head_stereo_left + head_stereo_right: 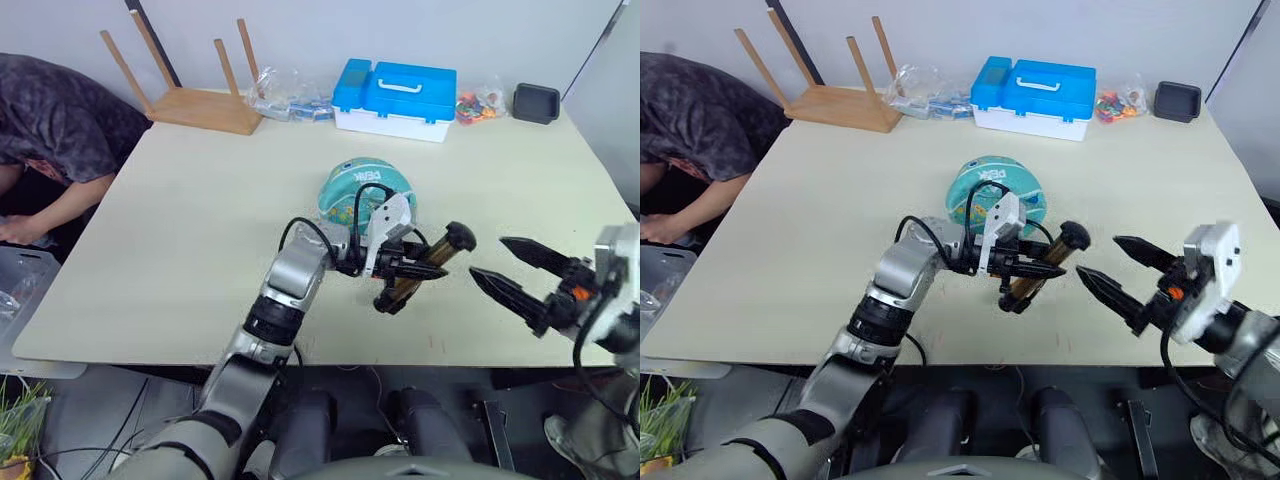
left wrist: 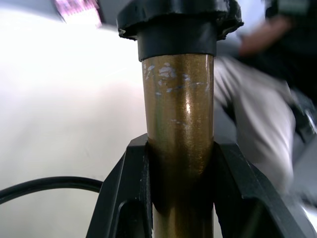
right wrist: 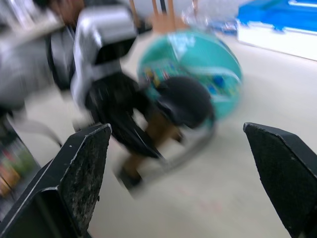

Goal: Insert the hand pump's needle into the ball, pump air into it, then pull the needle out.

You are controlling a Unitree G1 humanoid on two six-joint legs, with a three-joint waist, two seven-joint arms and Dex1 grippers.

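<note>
So the left tool point(image 1: 405, 270) is clamped on the bronze-gold cylinder of the short black-capped hand pump point(image 1: 428, 262), holding it tilted well above the pale cream surface point(image 1: 180, 230), right in front of the teal-turquoise ball with white lettering point(image 1: 352, 185). The right tool point(image 1: 515, 275) hangs a bit to the side with its fingers spread wide, holding nothing.

What worries me: the left arm's thin black cable point(image 1: 362, 195) loops up in front of the ball and I can't make out the needle at all, too small. If the right tool goes for the needle end blind, it could pinch the cable instead of the fitting, or bend the pin. Also the ball sits loose on the surface, nothing bracing it, so any sideways push from the needle probably just rolls it away toward the blue plastic toolbox point(image 1: 395, 95).
</note>
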